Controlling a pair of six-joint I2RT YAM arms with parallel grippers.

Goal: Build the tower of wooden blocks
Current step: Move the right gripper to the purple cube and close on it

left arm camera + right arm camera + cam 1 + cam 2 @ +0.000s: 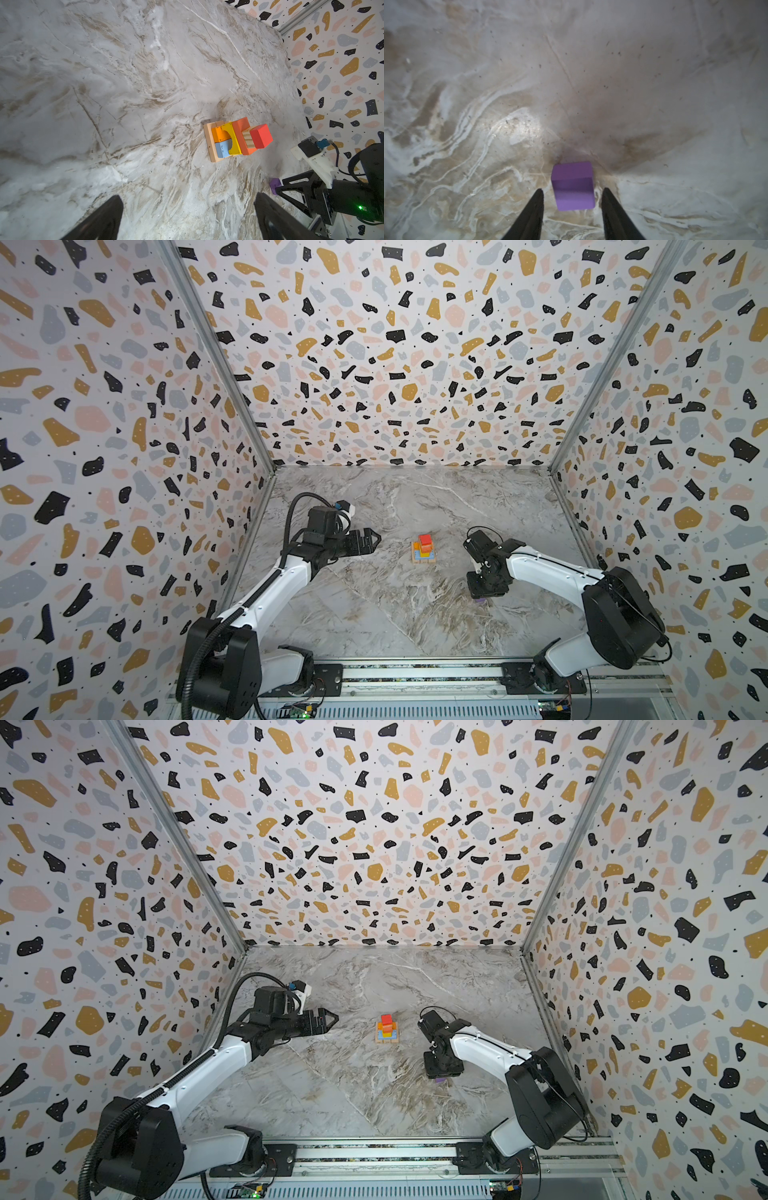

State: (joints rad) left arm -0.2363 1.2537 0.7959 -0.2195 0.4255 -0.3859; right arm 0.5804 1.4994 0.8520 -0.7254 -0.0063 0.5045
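The tower (424, 549) (387, 1029) stands mid-table: a tan base, blue and orange blocks, a yellow arch, an orange oblong, a tan cube and a red cube (260, 136) on top. A loose purple cube (573, 185) (275, 184) lies on the marble to the tower's front right. My right gripper (573, 189) (484, 593) points down over it, open. Its fingers (536, 205) flank the cube with a gap on each side. My left gripper (188, 196) (370, 541) hovers left of the tower, open wide and empty.
Terrazzo-patterned walls (395, 364) close the marble table (374, 614) on the left, back and right. A metal rail (415, 674) carrying both arm bases runs along the front edge.
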